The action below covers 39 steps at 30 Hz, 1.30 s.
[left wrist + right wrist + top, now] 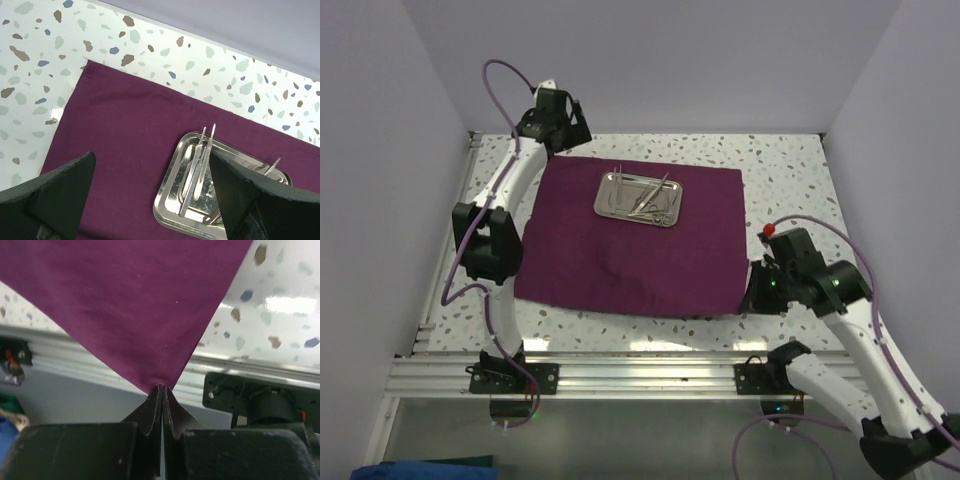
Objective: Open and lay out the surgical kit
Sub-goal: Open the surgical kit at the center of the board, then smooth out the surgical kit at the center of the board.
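Observation:
The dark magenta-purple cloth (620, 250) lies spread on the speckled table with its near right corner lifted off it. The shiny steel tray (639, 198) sits on its far middle and holds several thin silver instruments (645, 200). My left gripper (555, 125) hovers open and empty over the cloth's far left corner; in the left wrist view its jaws stand wide apart, with the tray (172, 192) and instruments (197, 165) below. My right gripper (752, 297) is shut on the cloth's near right corner (161, 384), pinched between its fingertips.
An aluminium rail (650, 375) runs along the table's near edge. White walls enclose the table on the left, back and right. Bare speckled tabletop (790, 180) shows right of the cloth.

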### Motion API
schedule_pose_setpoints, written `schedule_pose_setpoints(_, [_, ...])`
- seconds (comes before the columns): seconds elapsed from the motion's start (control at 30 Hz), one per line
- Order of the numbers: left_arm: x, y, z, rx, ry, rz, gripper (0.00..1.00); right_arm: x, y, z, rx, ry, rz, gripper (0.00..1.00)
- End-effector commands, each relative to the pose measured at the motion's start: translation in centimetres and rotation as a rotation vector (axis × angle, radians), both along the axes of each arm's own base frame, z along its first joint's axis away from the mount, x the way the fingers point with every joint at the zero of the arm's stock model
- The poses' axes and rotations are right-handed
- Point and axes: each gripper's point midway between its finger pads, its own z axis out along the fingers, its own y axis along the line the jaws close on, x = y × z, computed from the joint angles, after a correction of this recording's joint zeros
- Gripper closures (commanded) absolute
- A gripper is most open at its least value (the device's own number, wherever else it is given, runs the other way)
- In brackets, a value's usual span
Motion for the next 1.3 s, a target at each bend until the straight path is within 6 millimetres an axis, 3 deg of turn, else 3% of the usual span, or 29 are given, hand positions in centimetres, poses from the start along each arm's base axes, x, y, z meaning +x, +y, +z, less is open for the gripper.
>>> schedule_pose_setpoints(0.0, [0.7,0.4,0.8,-0.022,-0.032,0.021,0.0,-11.2,-1.8,-1.6,0.026,0.343,0.091,1.0])
schedule_pose_setpoints(0.03, [0.5,0.4,0.2,-0.021,-0.018,0.023,0.0,-12.2,-1.2,-1.6,0.098,0.328,0.101,1.0])
schedule_pose_setpoints(0.07, [0.4,0.4,-0.3,-0.022,-0.008,0.022,0.0,-13.5,-0.7,-2.6,0.131,0.399,0.097,0.83])
schedule_pose_setpoints(0.1, [0.2,0.3,-0.7,-0.024,0.003,0.019,0.0,-14.0,-0.5,-3.0,0.148,0.431,0.09,0.49])
schedule_pose_setpoints(0.13, [0.1,0.3,-0.9,-0.029,0.008,0.018,0.0,-14.0,-0.8,-3.4,0.126,0.435,0.088,0.09])
schedule_pose_setpoints(0.17, [0.0,0.2,-1.1,-0.034,0.013,0.016,0.0,-13.5,-1.2,-3.5,0.089,0.433,0.089,0.01])
schedule_pose_setpoints(0.23, [-0.3,0.1,-1.3,-0.038,0.02,0.012,0.0,-11.9,-2.6,-3.5,-0.019,0.377,0.103,0.02])
schedule_pose_setpoints(0.3, [-0.5,0.2,-1.3,-0.032,0.02,0.007,0.0,-8.7,-2.5,-2.1,-0.067,0.309,0.128,0.02])
schedule_pose_setpoints(0.33, [-0.7,0.2,-1.2,-0.018,0.024,-0.005,0.0,-6.4,-2.0,-0.8,-0.071,0.231,0.124,0.02])
schedule_pose_setpoints(0.43, [-0.9,0.5,-0.9,0.009,0.027,-0.019,0.0,-1.5,-0.7,0.2,-0.092,0.184,0.098,0.02])
schedule_pose_setpoints(0.47, [-1.0,0.3,-0.9,0.01,0.031,-0.037,0.0,1.9,0.1,1.1,-0.11,0.138,0.055,0.01])
schedule_pose_setpoints(0.57, [-1.2,0.2,-1.9,0.026,0.06,-0.072,0.0,8.8,2.9,3.3,-0.058,-0.002,-0.002,0.02])
schedule_pose_setpoints(0.6, [-1.3,0.1,-2.3,0.031,0.072,-0.078,0.0,11.1,3.6,2.3,-0.071,0.016,-0.01,0.02])
schedule_pose_setpoints(0.67, [-1.5,0.5,-3.1,0.04,0.093,-0.085,0.0,15.8,4.9,3.4,-0.056,-0.061,-0.033,0.02])
schedule_pose_setpoints(0.73, [-1.6,1.0,-3.7,0.05,0.109,-0.086,0.0,20.1,5.0,2.4,-0.09,-0.058,-0.048,0.02])
schedule_pose_setpoints(0.83, [-1.5,3.4,-4.3,0.072,0.129,-0.042,0.01,24.8,3.1,1.1,-0.12,-0.021,-0.103,0.02])
schedule_pose_setpoints(0.97, [-1.2,8.1,-5.4,0.063,0.142,0.018,0.01,29.2,-0.8,-1.0,-0.063,0.014,-0.237,0.02])
schedule_pose_setpoints(1.0, [-1.1,8.8,-6.1,0.057,0.152,0.023,0.02,30.0,-2.7,-1.3,-0.059,0.016,-0.286,0.01])
schedule_pose_setpoints(1.1, [-1.0,10.2,-8.3,0.016,0.189,0.012,0.05,32.0,-5.4,-3.0,-0.071,0.008,-0.356,0.02])
schedule_pose_setpoints(1.17, [-1.0,11.6,-10.1,-0.003,0.216,0.015,0.06,33.0,-6.0,-4.6,-0.074,0.022,-0.371,0.02])
schedule_pose_setpoints(1.27, [-0.9,11.6,-12.1,-0.005,0.247,0.001,0.08,34.0,-6.8,-5.6,-0.086,0.036,-0.384,0.02])
